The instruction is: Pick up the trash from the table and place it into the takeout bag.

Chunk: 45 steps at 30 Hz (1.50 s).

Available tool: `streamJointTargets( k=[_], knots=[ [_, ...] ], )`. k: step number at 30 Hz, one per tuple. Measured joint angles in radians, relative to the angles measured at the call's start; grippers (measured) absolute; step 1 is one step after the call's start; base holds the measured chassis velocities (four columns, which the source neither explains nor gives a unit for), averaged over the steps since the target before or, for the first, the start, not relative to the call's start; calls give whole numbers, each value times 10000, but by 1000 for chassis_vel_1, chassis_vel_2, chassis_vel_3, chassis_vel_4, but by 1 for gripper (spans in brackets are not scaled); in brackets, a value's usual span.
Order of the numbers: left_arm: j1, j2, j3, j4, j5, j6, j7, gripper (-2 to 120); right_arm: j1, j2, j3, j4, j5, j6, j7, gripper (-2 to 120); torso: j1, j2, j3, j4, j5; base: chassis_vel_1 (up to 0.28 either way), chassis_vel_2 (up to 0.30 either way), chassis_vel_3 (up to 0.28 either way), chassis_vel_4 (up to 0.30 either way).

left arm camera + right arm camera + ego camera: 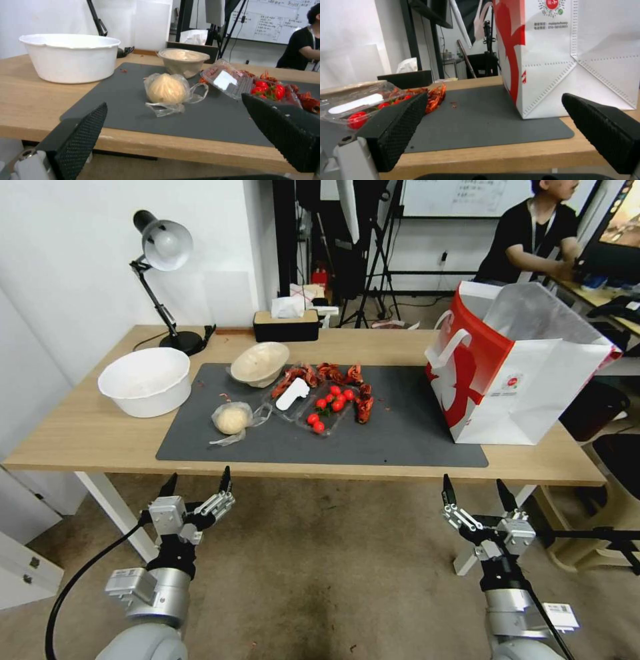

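On the table (80,437) lies a dark grey mat (400,433). The trash on it is a clear bag with a pale lump (231,418) (166,90), a beige bowl (260,363) (182,61), a clear plastic tray of red tomatoes (313,403) (240,82) (350,105) and red crayfish shells (363,403) (435,98). The white-and-red takeout bag (517,373) (573,57) stands open at the mat's right end. My left gripper (197,483) (173,132) and right gripper (477,492) (493,127) are held open in front of the table's front edge, holding nothing.
A large white bowl (145,380) (71,57) sits left of the mat. A desk lamp (163,280) and a black tissue box (287,323) stand along the far edge. Carpeted floor (333,567) lies between me and the table.
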State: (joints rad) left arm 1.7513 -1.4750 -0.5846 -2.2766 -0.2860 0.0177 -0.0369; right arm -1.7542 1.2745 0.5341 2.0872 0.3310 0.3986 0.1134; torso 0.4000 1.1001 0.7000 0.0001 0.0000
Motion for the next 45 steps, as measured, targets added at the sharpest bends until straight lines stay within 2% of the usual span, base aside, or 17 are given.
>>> streamJointTargets(
  k=[7,9,11,13,14,17,21,22,24,27,30,32,34,36,38,41,45],
  knots=[
    [-361,242,-96,-3,-158,41,-54,100,15,-35,-25,68,-12,-50,-2,100,0,0,0,0,0,0,0,0,0],
    [-896,767,-207,177,-465,200,-208,100,26,-57,-32,38,-52,-57,-35,100,0,-1,0,0,-2,0,0,0,0],
    [-1011,923,-232,229,-602,254,-249,100,28,-59,-35,14,-61,-55,-51,100,0,-1,0,-1,-1,0,0,0,0],
    [-1470,1535,-300,520,-1050,389,-370,100,14,-56,-40,-12,-93,-46,-77,100,0,-2,0,-1,0,0,0,0,0],
    [-1470,1535,-300,520,-1050,389,-370,100,14,-56,-40,-12,-93,-46,-77,100,0,-2,0,-1,0,0,0,0,0],
    [-1851,1940,-319,911,-1245,382,-396,100,-5,-51,-42,-12,-193,-46,-77,100,0,-2,0,0,-1,0,0,0,0],
    [-3192,2975,-47,2196,-2098,229,-446,100,27,-41,-68,0,-477,-70,-58,100,1,-3,1,-2,-6,0,0,0,0],
    [-3192,2975,-47,2196,-2098,229,-446,100,27,-41,-68,0,-477,-70,-58,100,1,-3,1,-2,-6,0,0,0,0],
    [-3847,3390,5,2614,-2381,255,-481,100,155,-88,-208,-8,-539,-216,-45,100,2,-2,1,-6,1,0,0,0,0],
    [-4187,3622,-9,2822,-2649,347,-507,100,313,-179,-390,-72,-561,-361,-41,100,1,-3,1,2,-1,0,0,0,0],
    [-4767,3968,128,3064,-3137,693,-331,100,406,-260,-513,-140,-568,-473,-31,100,0,-2,1,4,3,0,0,0,0],
    [-5040,4132,254,3215,-3319,950,-97,100,448,-334,-541,-190,-563,-519,-16,100,1,-2,1,-9,-6,0,0,0,0],
    [-5101,4234,263,3261,-3345,1087,84,100,521,-416,-606,-244,-551,-563,-5,100,1,-2,1,-8,1,0,0,0,0],
    [-5221,4374,345,3330,-3371,1359,293,100,587,-528,-677,-298,-531,-607,8,100,1,-3,1,7,2,0,0,0,0],
    [-5348,4443,469,3399,-3377,1550,408,100,569,-549,-674,-298,-520,-611,16,100,1,-2,1,7,-1,0,0,0,0],
    [-5829,4641,1003,3815,-3358,1821,635,100,520,-511,-603,-310,-504,-612,41,100,1,-2,0,-4,0,0,0,0,0],
    [-6210,4757,1417,4214,-3325,1928,759,100,494,-448,-577,-348,-503,-609,50,100,1,-2,0,-1,1,0,0,0,0]
  ],
)
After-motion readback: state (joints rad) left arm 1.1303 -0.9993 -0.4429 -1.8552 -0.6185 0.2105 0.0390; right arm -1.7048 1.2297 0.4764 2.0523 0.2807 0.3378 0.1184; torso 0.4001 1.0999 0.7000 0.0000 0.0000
